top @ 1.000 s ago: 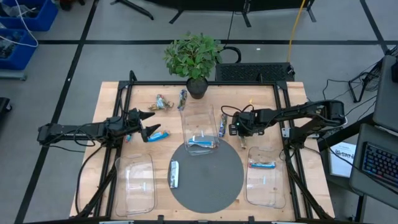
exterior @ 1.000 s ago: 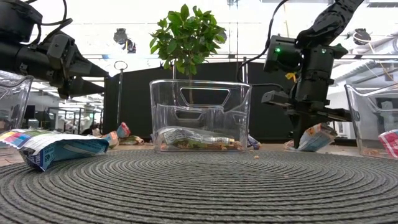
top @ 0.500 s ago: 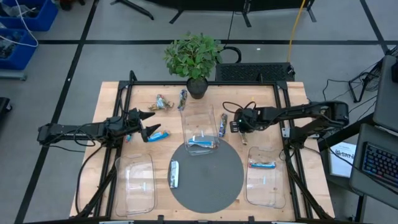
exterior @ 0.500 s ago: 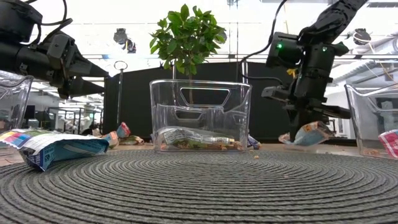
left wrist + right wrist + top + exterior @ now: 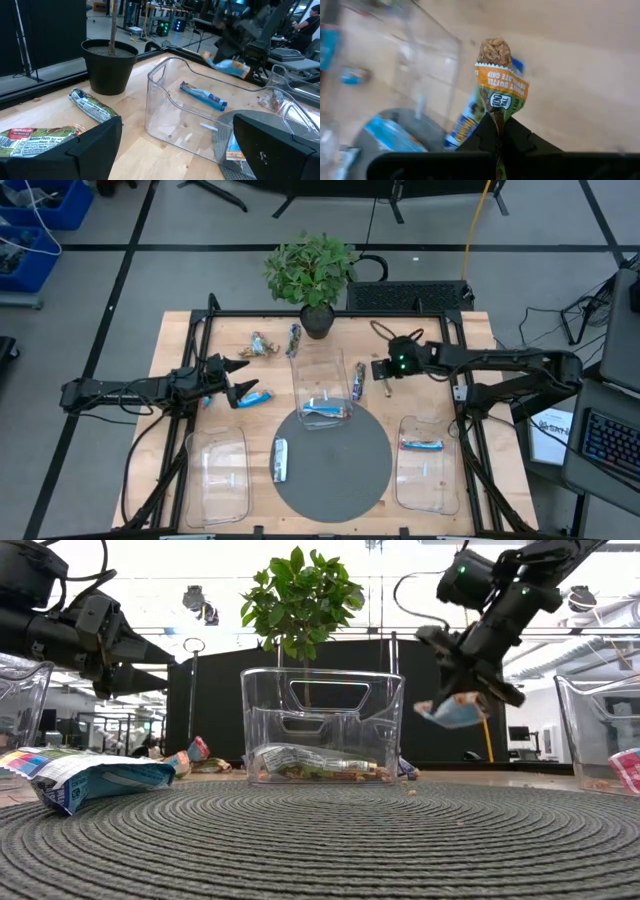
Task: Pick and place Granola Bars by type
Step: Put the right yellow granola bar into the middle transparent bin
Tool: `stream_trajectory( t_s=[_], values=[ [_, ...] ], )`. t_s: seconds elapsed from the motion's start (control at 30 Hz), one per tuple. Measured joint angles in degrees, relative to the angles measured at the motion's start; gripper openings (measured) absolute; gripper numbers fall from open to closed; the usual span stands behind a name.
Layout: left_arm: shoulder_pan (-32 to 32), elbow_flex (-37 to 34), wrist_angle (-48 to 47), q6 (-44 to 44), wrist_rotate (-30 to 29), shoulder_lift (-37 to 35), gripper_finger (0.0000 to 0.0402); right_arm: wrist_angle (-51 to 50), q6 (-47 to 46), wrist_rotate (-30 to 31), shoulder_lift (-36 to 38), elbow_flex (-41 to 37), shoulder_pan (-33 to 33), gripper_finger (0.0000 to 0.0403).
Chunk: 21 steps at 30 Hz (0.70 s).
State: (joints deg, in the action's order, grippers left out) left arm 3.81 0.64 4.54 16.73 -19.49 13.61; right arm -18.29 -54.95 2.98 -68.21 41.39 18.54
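Note:
My right gripper (image 5: 468,698) is in the air to the right of the central clear tray (image 5: 320,380), shut on a granola bar (image 5: 499,87) with an orange and green wrapper. The bar's far end (image 5: 495,50) is torn open and shows granola. My left gripper (image 5: 236,383) waits open at the table's left, beside a blue bar (image 5: 250,397). Other bars lie flat: two near the plant (image 5: 262,345), one (image 5: 358,380) beside the central tray, one (image 5: 323,408) inside it, one (image 5: 280,458) on the mat, and one (image 5: 422,445) in the right tray. My right gripper pinches one end of the bar's wrapper (image 5: 496,119) between its two shut fingers. The fingers slant down, and the bar sticks out beyond their tips. In the low view the bar (image 5: 448,713) hangs tilted, lifted clear of the table.
A potted plant (image 5: 315,275) stands at the far edge behind the central tray. A round grey mat (image 5: 335,480) lies at the near middle. Clear trays stand at the near left (image 5: 222,475) and near right (image 5: 425,475). A black frame borders the table.
My right gripper has risen and drawn toward the table's far edge, turning and tipping less steeply downward. It stays shut on the orange and green bar. The bar's lower end rested on the table a second ago, and the bar now hangs clear in the air.

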Motion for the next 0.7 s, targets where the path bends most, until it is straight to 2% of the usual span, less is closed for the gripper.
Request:
stream_trajectory(
  t_s=[0.17,0.33,0.7],
  values=[
    [0.0,0.0,0.0,0.0,0.0,0.0,0.0379,3.2,5.7,-0.3,4.8,0.0,2.0,0.0000],
    [0.0,0.0,0.0,0.0,0.0,0.0,0.0379,4.4,10.6,-3.6,8.8,1.2,4.5,0.0000],
    [0.0,0.0,0.0,0.0,0.0,0.0,0.0379,2.4,20.8,-8.6,10.4,11.7,7.8,0.0000]
  ],
)
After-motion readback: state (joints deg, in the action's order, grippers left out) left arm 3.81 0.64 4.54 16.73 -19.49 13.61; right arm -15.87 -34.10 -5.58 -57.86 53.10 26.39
